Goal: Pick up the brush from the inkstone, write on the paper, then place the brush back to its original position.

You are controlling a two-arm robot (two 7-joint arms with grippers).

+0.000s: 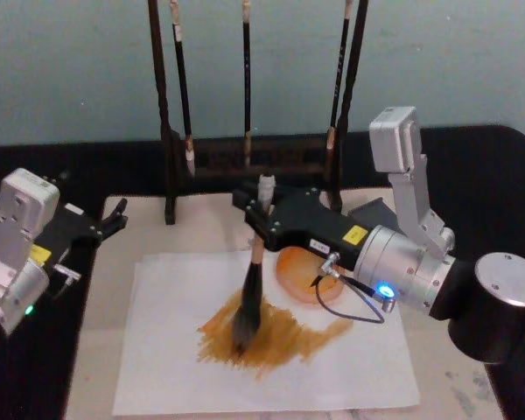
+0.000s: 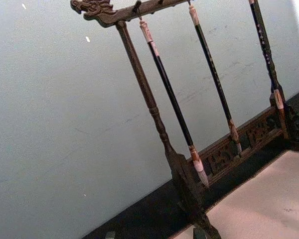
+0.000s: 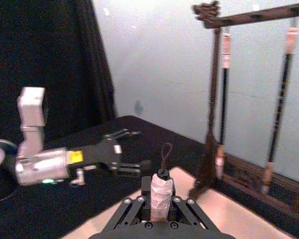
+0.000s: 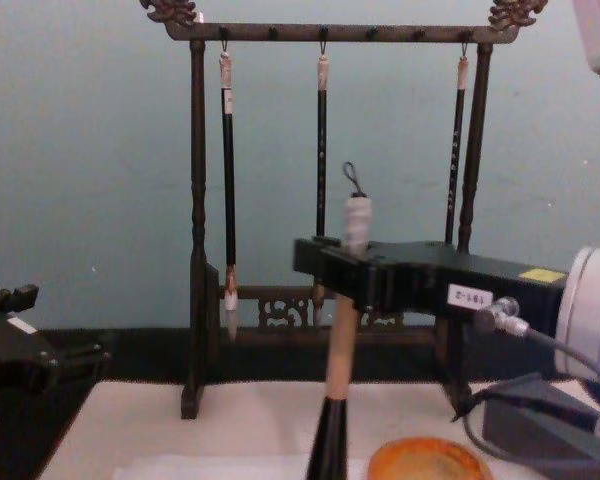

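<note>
On a cream mat (image 1: 92, 350) before a pale wall, the right gripper (image 1: 260, 219), clamped on the upright brush (image 1: 249, 297), holds its bristles on the brown-streaked paper (image 1: 350, 367), where heavy pressure could tear the wet sheet; the left gripper (image 1: 114, 220) sits alongside, jaws apart.

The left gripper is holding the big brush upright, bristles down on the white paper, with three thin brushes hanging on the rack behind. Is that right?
Not quite: the head view shows the right gripper holding the brush; the left gripper sits open at the left. Bristles on the paper and three thin brushes on the rack are correct.
</note>
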